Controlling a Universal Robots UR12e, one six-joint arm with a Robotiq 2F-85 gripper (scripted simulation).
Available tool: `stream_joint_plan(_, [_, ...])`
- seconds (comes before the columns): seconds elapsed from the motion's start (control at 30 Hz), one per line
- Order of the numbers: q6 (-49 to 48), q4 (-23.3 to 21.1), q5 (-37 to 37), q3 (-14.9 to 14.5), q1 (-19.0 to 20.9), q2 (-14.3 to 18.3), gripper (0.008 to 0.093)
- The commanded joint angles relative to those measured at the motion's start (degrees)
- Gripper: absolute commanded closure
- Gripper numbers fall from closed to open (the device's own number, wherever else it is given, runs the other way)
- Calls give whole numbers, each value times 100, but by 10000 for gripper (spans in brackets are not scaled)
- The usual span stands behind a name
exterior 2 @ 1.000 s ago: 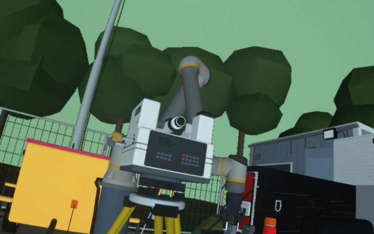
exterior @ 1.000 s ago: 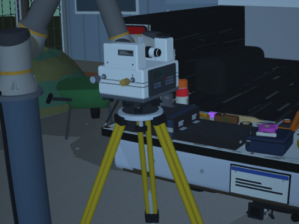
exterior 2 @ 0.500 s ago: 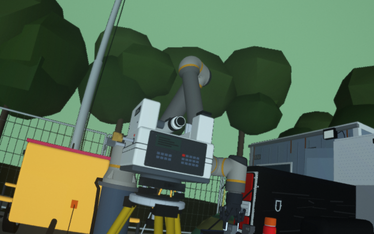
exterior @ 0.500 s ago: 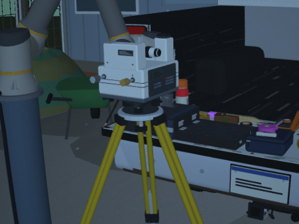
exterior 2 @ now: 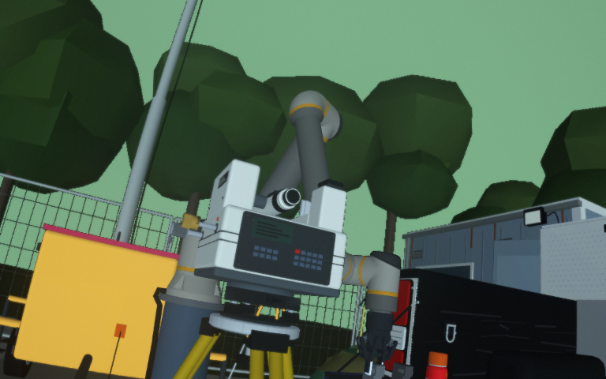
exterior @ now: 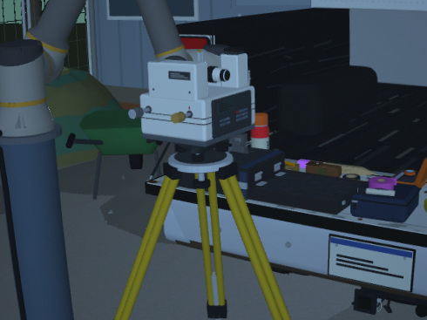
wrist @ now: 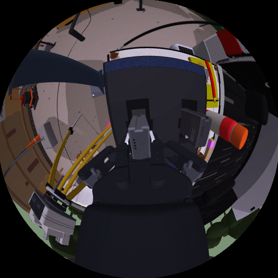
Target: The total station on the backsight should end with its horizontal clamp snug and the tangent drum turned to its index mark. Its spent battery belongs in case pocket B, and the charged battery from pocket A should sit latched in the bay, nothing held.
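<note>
On the truck tailgate behind the tripod lies the open dark instrument case (wrist: 155, 88) with two pockets in its foam. A grey battery (wrist: 139, 137) stands in the left pocket, and this battery is gripped by my gripper (wrist: 140, 153), which has closed on its upper end. A second grey battery (wrist: 195, 127) stands in the right pocket. The white total station (exterior: 198, 102) sits on a yellow tripod (exterior: 205, 240), with a grey clamp knob (exterior: 136, 113) and a brass tangent drum (exterior: 178, 117) on its side. From the second side camera my gripper (exterior 2: 376, 353) hangs low behind the instrument.
The tripod legs (wrist: 77, 158) stand just left of the case. A red and orange canister (wrist: 229, 128) stands right of it. Further along the tailgate sit a blue box (exterior: 385, 198) and small items. The arm's blue pedestal (exterior: 30, 222) stands on the left.
</note>
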Motion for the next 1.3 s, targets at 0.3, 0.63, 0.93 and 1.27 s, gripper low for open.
stream_joint_plan(0.3, [0, -2, 0, -2, 0, -2, 874])
stream_joint_plan(0.63, [0, 22, 0, -2, 0, -28, 934])
stream_joint_plan(0.93, [0, 147, 0, -1, 0, -157, 934])
stream_joint_plan(1.27, [0, 235, 0, -2, 0, -243, 934])
